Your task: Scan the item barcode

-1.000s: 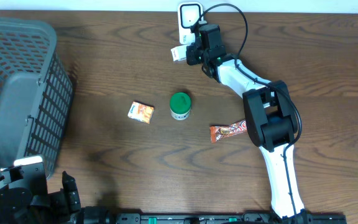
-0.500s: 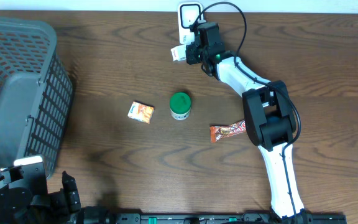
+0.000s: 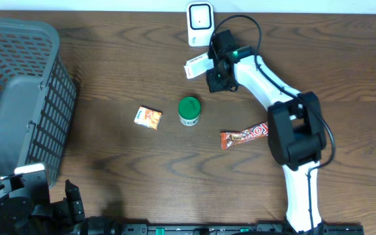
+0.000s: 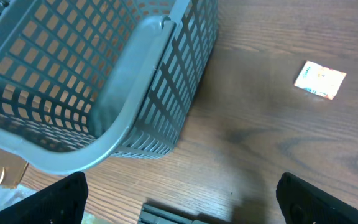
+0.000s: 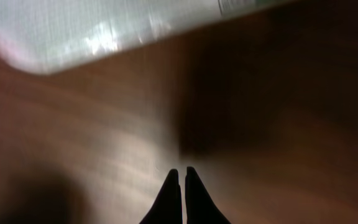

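A white barcode scanner (image 3: 200,14) stands at the table's far edge. Just in front of it is a small white packet (image 3: 198,66), tilted, which shows as a white blur (image 5: 104,31) at the top of the right wrist view. My right gripper (image 3: 213,78) is right beside the packet, its fingers pressed together (image 5: 181,171) with nothing between them over bare wood. My left gripper (image 4: 182,205) is wide open and holds nothing, high at the front left beside the basket.
A large grey mesh basket (image 3: 18,98) (image 4: 123,93) fills the left side. An orange packet (image 3: 148,117) (image 4: 320,79), a green-lidded tub (image 3: 189,111) and a wrapped chocolate bar (image 3: 243,136) lie mid-table.
My right gripper has swung away from the scanner toward the table's front and right. The white packet has shifted a little the same way. The left arm has not moved.
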Robot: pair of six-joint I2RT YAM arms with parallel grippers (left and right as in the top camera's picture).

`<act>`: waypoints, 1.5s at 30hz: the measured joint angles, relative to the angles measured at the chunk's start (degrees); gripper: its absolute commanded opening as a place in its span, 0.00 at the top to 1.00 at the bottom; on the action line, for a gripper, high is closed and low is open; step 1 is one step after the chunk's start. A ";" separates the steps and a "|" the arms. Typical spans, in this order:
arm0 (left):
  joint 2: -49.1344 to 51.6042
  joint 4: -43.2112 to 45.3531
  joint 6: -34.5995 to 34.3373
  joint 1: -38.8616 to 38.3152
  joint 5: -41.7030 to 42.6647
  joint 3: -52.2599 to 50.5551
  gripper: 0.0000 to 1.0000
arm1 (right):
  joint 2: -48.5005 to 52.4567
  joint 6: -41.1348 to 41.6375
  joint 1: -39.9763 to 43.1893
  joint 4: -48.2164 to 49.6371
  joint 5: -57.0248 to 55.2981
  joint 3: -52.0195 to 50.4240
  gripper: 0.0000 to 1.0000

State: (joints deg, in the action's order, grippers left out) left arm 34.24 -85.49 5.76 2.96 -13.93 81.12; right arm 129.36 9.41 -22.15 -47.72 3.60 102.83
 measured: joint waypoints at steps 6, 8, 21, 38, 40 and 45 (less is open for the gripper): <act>0.00 0.00 0.00 0.00 -0.02 0.00 0.03 | -14.19 0.07 0.00 -3.39 -0.28 -0.04 0.31; 0.00 0.00 0.00 0.00 -0.02 0.00 0.03 | -16.61 0.24 0.00 -1.25 -0.26 0.42 0.01; 0.00 0.00 0.00 0.00 -0.04 0.00 0.03 | -5.18 12.85 -6.88 21.16 2.58 0.13 0.01; 0.00 0.00 0.00 0.00 -0.15 0.02 0.03 | 5.60 47.04 -11.32 44.94 -7.85 -0.46 0.99; 0.00 0.00 0.00 0.00 -0.15 0.00 0.03 | 5.62 46.97 -11.37 45.00 -7.96 -0.46 0.99; 0.00 -0.02 0.00 0.00 -0.15 0.00 0.03 | 7.04 44.74 -11.34 51.76 -10.08 -0.44 0.99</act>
State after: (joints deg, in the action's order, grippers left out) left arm 34.24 -85.52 5.76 2.96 -14.09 81.12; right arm 136.40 54.15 -33.50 4.03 -6.48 102.39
